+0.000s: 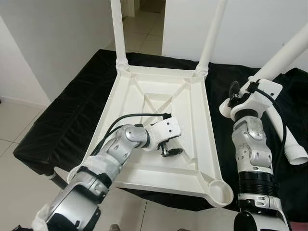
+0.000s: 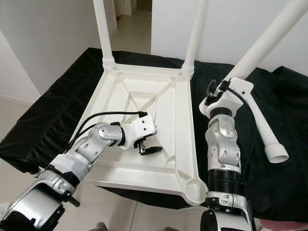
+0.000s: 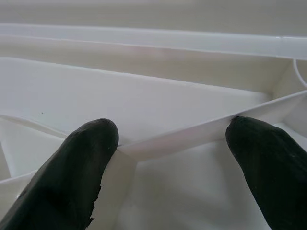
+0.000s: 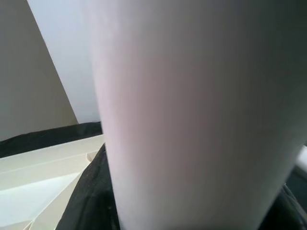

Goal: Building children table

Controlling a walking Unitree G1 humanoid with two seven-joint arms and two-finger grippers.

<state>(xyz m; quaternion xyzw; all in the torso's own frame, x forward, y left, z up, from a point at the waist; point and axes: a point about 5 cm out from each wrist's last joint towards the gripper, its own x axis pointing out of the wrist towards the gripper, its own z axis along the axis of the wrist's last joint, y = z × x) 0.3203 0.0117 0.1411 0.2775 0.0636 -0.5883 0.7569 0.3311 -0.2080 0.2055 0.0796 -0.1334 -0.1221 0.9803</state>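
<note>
On black cloth: tabletop upturned | left gripper spread on rib | right gripper clamps leg

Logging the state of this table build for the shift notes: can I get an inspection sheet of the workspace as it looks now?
Surface: black cloth draped over a low platform.
Job's things: white tabletop lies upside down, two legs screwed in at the far corners; near right socket empty; third leg held aslant; fourth leg loose on the cloth.
Clutter: nothing seen.
Grippers: left pincer open, fingertips on an underside rib; right pincer at the third leg, jaw state unclear.
Cables: black cable loops over the left forearm; another at the right wrist.
Surroundings: white walls, tiled floor, open doorway beyond.
</note>
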